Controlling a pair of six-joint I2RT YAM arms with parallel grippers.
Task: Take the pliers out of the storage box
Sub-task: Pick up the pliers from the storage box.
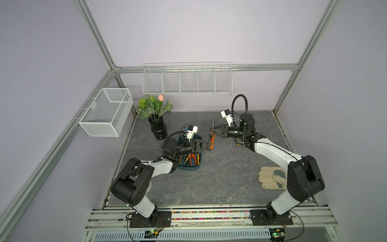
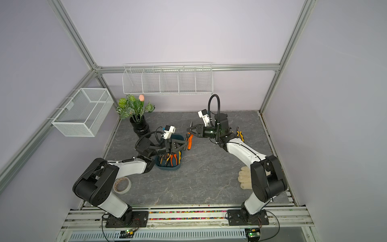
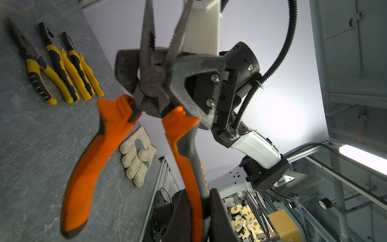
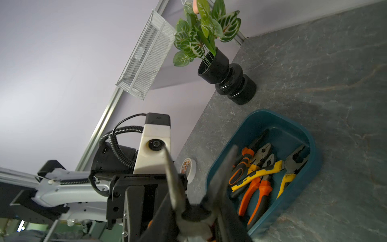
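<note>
While the left gripper (image 1: 208,148) pinches one handle of the orange long-nose pliers (image 3: 88,167) tight, the right gripper (image 1: 211,132) squeezes its jaws narrow on the joint. The tool hangs between both sets of jaws. The teal storage box (image 4: 310,142) sits just below and behind the left jaws, with more pliers (image 4: 261,174) inside. Three yellow pliers (image 3: 62,69) lie flat behind the right jaws.

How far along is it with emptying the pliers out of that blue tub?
Roughly halfway. Done: three yellow-handled pliers lie on the table. In hand: orange-handled pliers, held in the air beside the storage box, with the left gripper on one handle and the right gripper clamped at the head, likely a handover. Left: about four pliers in the box.
</note>
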